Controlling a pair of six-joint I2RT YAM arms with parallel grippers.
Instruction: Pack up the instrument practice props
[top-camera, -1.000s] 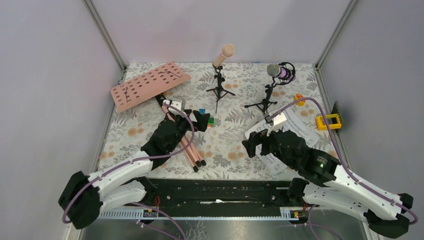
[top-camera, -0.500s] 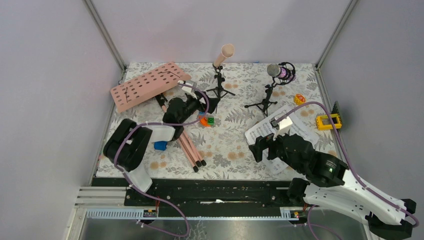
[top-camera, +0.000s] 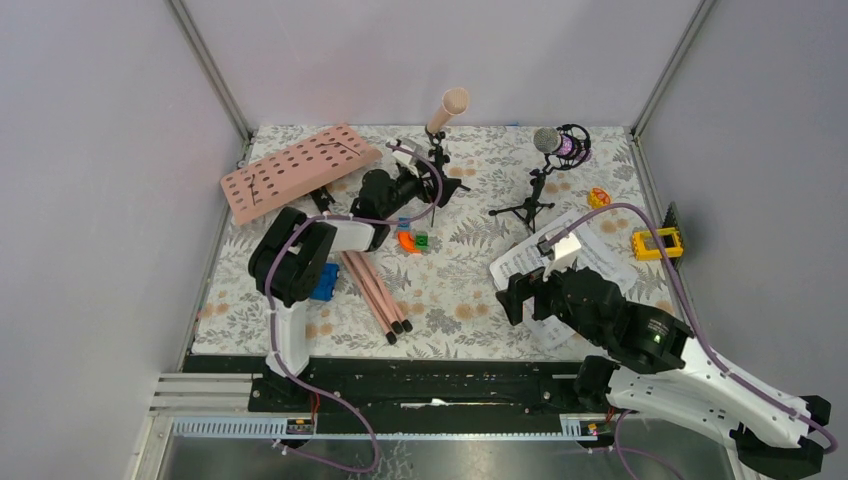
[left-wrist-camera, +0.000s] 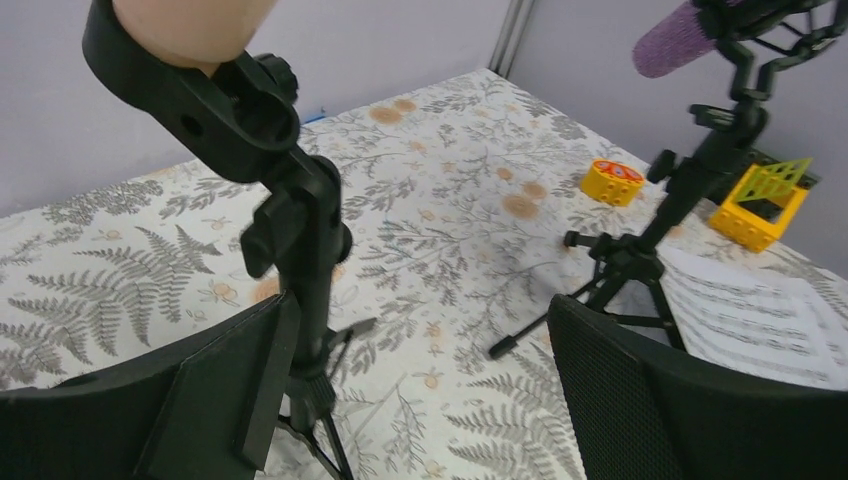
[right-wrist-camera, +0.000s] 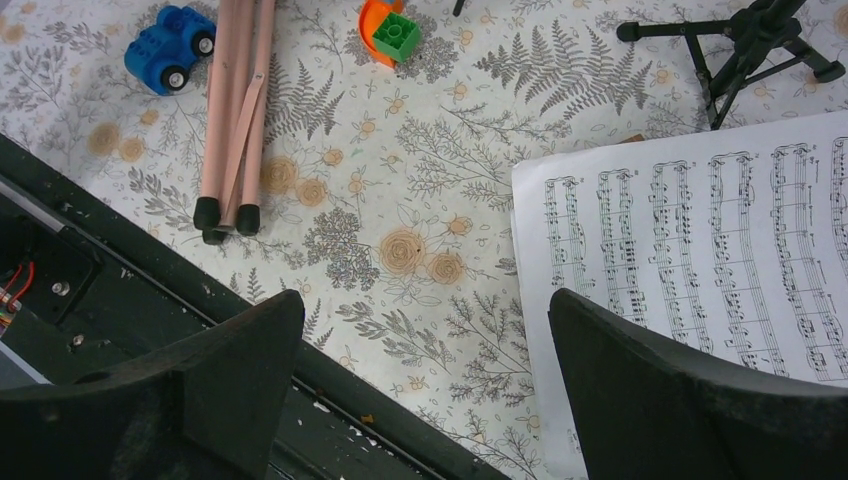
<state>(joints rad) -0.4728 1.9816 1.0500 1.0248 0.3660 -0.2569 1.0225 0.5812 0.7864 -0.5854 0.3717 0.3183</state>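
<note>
The plain pink microphone (top-camera: 449, 107) stands on a black tripod at the back centre. My left gripper (top-camera: 425, 192) is open at that tripod's post (left-wrist-camera: 310, 270), which stands just inside the left finger. The purple glitter microphone (top-camera: 556, 143) stands on its tripod at the back right and shows in the left wrist view (left-wrist-camera: 680, 40). The salmon-pink perforated rack (top-camera: 298, 170) lies at the back left, its pink legs (top-camera: 372, 288) flat on the mat. The white sheet-music pages (top-camera: 565, 262) lie at the right. My right gripper (top-camera: 513, 296) is open and empty above their near-left edge (right-wrist-camera: 700, 230).
A small blue toy car (top-camera: 324, 281) sits beside the pink legs. Orange and green blocks (top-camera: 411, 241) lie mid-table. Yellow blocks (top-camera: 657, 243) sit at the right edge, a smaller yellow-orange one (top-camera: 598, 197) behind them. Grey walls enclose three sides; a black rail (top-camera: 430, 375) runs along the near edge.
My left arm has swung from the folded pink legs back and right to the pink microphone's tripod, uncovering the blue car. My right gripper has drawn slightly toward the near edge.
</note>
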